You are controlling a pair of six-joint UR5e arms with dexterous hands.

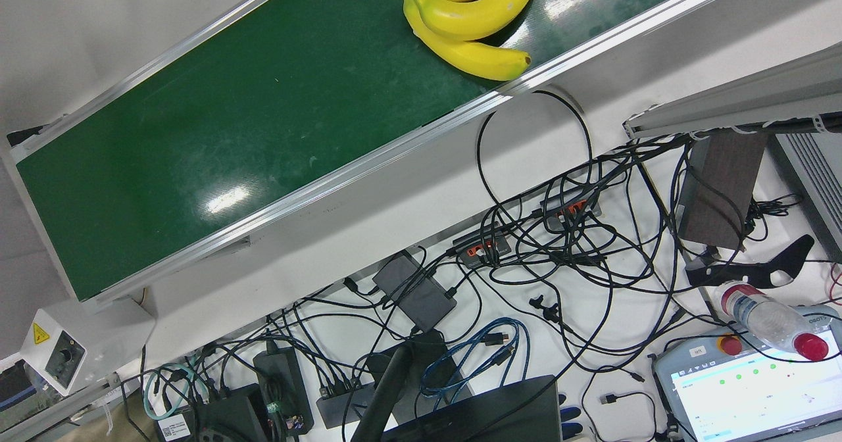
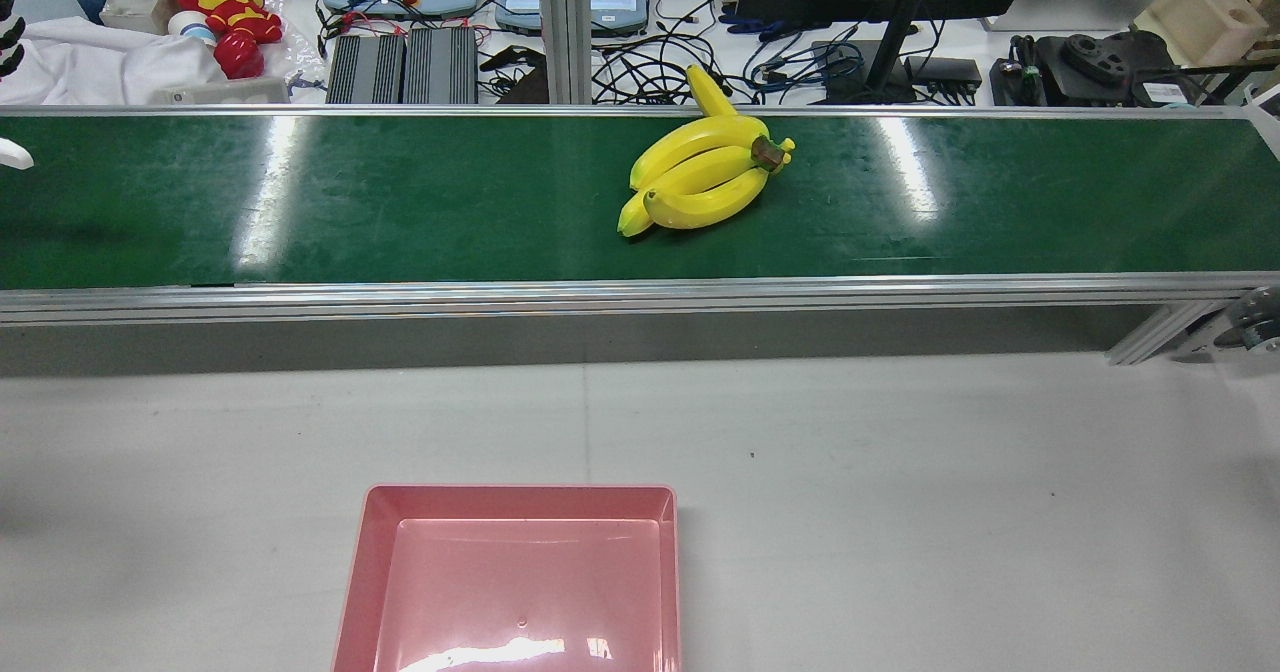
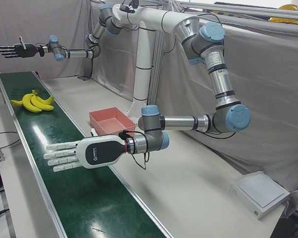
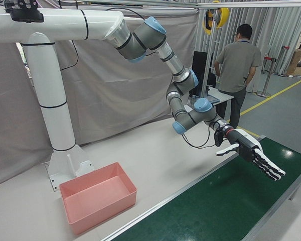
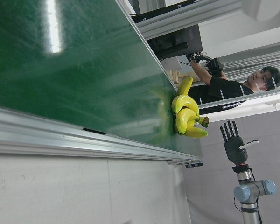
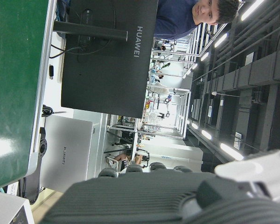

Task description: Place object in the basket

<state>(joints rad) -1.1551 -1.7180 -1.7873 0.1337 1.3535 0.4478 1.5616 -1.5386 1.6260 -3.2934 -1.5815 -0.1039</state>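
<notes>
The banana bunch (image 2: 700, 177) lies on the green conveyor belt (image 2: 400, 202), far side of its middle, at about 1 o'clock from the empty pink basket (image 2: 520, 493) in the rear view. Both hands hold nothing: the left hand (image 3: 84, 153) hovers flat over the belt with fingers apart, well away from the fruit, and the right hand (image 3: 12, 50) is stretched out open beyond the bunch. I judge the reach is the step now, so the nearer hand should come from above, wrap the thick middle of the bunch, not the stem, and close slowly because the skin looks smooth.
</notes>
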